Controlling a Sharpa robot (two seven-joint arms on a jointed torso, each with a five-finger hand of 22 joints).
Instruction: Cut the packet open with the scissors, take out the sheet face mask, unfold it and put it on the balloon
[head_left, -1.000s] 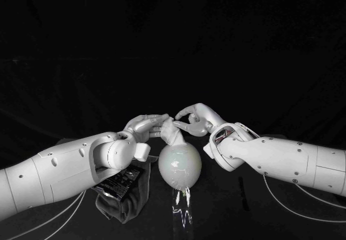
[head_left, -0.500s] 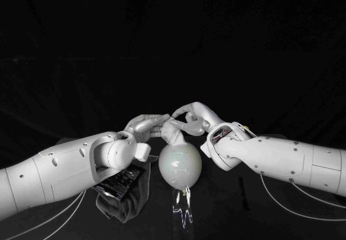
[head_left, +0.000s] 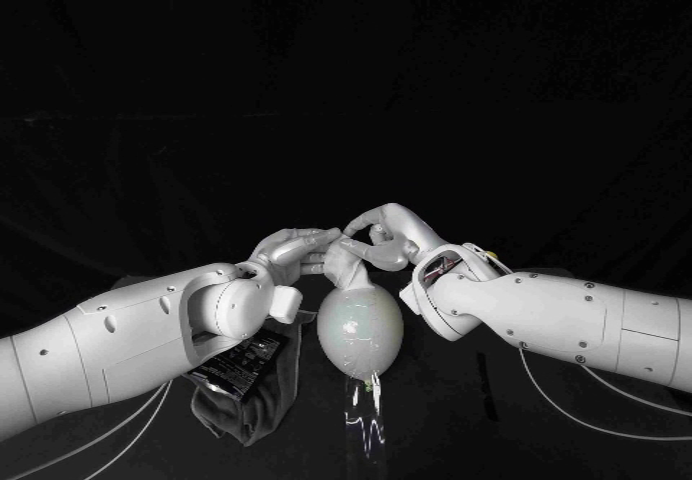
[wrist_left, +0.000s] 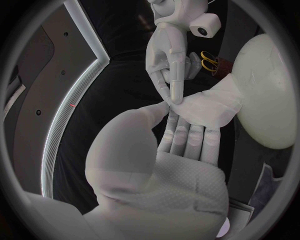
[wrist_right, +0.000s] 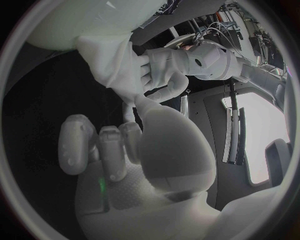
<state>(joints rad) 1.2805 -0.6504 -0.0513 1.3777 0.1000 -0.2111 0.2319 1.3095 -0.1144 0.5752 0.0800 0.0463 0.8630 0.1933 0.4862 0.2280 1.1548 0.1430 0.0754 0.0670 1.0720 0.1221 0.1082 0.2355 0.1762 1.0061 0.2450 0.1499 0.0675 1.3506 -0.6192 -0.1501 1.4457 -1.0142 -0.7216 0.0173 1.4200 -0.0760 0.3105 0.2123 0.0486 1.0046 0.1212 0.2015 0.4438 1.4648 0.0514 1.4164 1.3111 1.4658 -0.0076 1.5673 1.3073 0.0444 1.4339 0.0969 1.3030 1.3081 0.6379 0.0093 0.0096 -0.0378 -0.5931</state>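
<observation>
Balloon (head_left: 356, 330): smooth, glossy, rubber-like skin.
Mask (wrist_left: 212, 107): thin, soft, matt sheet, limp.
Packet (head_left: 238, 365): glossy, crinkled, foil-like film.
Left robot hand (wrist_left: 159, 167), right robot hand (wrist_right: 125, 167): smooth matt fingers, dimpled palm pads.
Surface (head_left: 462, 400): black, faintly reflective.

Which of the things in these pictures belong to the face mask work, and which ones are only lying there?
For the job: sheet face mask, gripped by the left hand and touched by the right hand; balloon; black packet; scissors.
Just lying about: dark cloth by the packet; white cables.
</observation>
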